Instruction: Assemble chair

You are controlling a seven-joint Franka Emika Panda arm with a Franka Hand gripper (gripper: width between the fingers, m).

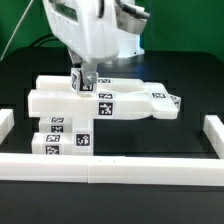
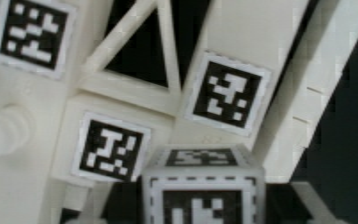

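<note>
white border rail (image 1: 110, 168) lies frontmost; chair parts (image 1: 110, 104) wear square black-and-white tags; jaws pinch a tagged block (image 2: 201, 190).

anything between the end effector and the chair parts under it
Nothing visible stands between them. The end effector is shut on a tagged square piece right at the white chair panels, with no other object in the gap. The border rail lies apart from them.

No legible text, only black-and-white tag markers (image 2: 227, 90) on white chair parts (image 1: 60, 98).
</note>
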